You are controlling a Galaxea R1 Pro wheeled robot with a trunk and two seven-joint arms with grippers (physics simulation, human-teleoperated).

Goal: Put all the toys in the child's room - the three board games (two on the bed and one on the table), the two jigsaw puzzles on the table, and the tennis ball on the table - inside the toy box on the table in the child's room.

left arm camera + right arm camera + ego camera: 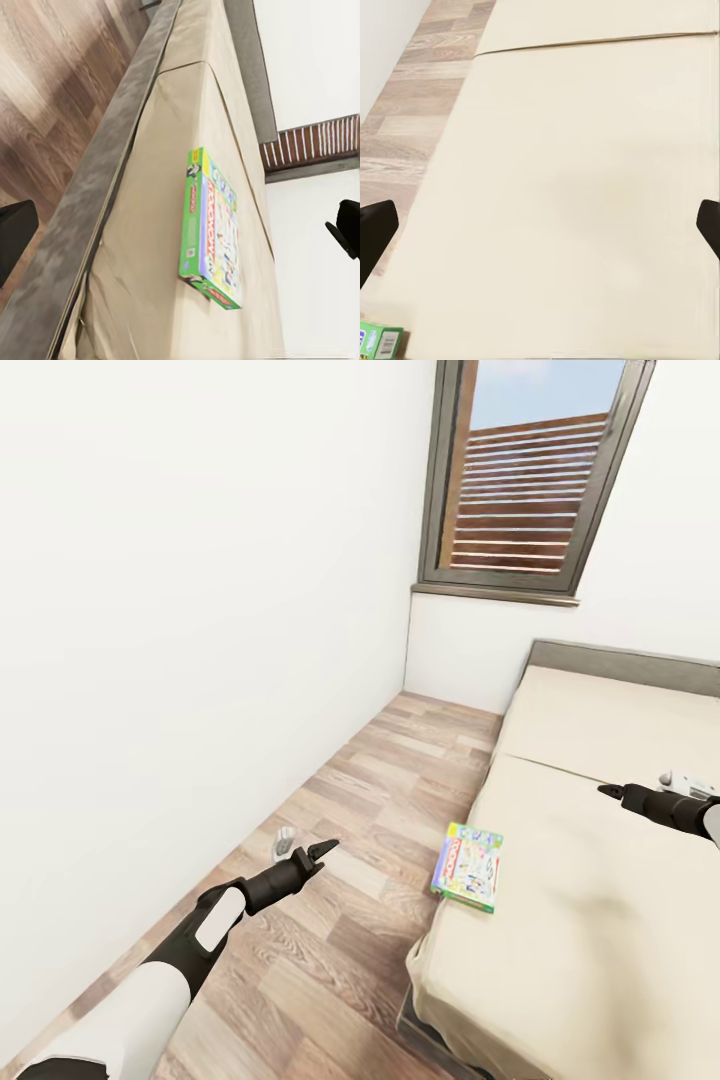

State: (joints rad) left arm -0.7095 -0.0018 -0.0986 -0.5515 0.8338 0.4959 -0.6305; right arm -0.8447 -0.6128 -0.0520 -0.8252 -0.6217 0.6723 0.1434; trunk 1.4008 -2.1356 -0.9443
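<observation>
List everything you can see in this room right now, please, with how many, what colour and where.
Monopoly board game: one, green box with a colourful lid, flat on the bed near its floor-side edge.
Bed: one, cream mattress on a grey frame, at the right.
Small piece at my left wrist: one, grey-white, part of the arm.
Floor: wood planks, between wall and bed.
Window: one, grey frame, far wall, slatted fence outside.
Walls: white.
Left tool: black, open, over the floor.
Right tool: black, open, over the bed.
</observation>
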